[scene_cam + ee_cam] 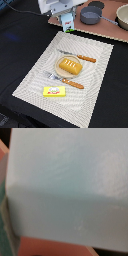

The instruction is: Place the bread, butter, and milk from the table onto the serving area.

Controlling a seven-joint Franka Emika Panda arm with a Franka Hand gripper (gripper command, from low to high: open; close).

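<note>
The milk, a small white carton with green-blue print, hangs upright under my gripper at the far edge of the serving area, a beige striped placemat. The gripper looks shut on the carton, though its fingers are mostly hidden. In the wrist view the carton's pale side fills the picture. The bread, a golden-orange loaf, lies on the round tan plate in the middle of the placemat. The butter, a flat yellow packet, lies on the placemat's near part.
A knife and a fork with orange-brown handles flank the plate. A brown wooden board with a grey pot and a bowl stands just behind the placemat. The black table surrounds it.
</note>
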